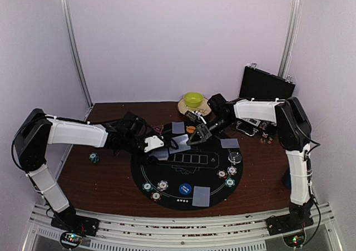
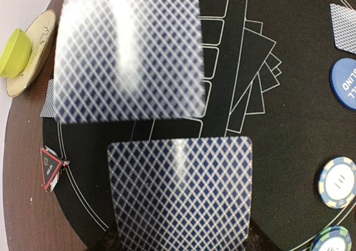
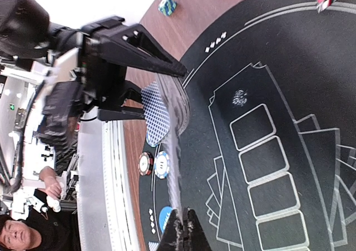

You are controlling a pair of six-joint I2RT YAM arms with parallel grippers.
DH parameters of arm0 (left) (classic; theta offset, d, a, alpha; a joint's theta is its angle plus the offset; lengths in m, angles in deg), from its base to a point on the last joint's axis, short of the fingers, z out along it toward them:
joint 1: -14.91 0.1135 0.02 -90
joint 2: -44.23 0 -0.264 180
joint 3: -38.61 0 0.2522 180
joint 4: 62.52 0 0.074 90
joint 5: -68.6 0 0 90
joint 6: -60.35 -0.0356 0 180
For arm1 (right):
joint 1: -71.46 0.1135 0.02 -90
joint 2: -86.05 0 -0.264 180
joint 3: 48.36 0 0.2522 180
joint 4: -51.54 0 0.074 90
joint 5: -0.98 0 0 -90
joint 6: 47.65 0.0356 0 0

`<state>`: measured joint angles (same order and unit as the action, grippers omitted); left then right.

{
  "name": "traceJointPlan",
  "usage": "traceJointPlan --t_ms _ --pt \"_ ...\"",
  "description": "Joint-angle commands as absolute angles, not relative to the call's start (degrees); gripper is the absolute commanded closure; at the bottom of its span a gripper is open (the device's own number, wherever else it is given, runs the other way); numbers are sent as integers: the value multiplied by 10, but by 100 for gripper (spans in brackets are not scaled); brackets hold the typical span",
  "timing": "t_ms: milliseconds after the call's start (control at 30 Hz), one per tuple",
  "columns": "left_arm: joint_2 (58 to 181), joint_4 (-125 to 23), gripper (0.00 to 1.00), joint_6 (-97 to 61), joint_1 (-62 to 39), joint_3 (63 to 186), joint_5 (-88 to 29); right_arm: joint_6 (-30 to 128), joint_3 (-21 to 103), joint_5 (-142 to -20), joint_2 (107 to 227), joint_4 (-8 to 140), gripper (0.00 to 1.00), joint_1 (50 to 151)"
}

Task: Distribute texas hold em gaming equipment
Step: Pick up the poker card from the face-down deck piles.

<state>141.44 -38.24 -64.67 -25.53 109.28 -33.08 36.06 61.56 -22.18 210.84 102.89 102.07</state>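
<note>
- Left fingers are pinching a grey-blue-backed card over the black mat.
- Right fingers, pressed together, are gripping a second card by its edge.

Left arm: white shells, black joints.
Right arm: same colours, black cable down its three-o'clock side.
Left gripper: black, angular fingers.
Bases: black, tiny lights.

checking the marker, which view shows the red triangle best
Left wrist: the red triangle is whole, close and sharp. Top external shows only a tiny red speck; right wrist cuts it off at the frame's top corner.
</note>
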Motion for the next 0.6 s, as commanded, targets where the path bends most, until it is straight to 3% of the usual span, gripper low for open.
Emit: traceJointPlan --t_ms 0,300,567 --pt "1415 -398 49 -646 -252 1096 -332 279 635 -227 2080 1100 100 1012" --pt "1415 -396 49 -646 -253 1097 -334 12 742 -274 2141 1419 100 1006" --pt "1413 -393 49 -649 -252 1098 -337 -36 694 -401 2105 1432 100 1014"
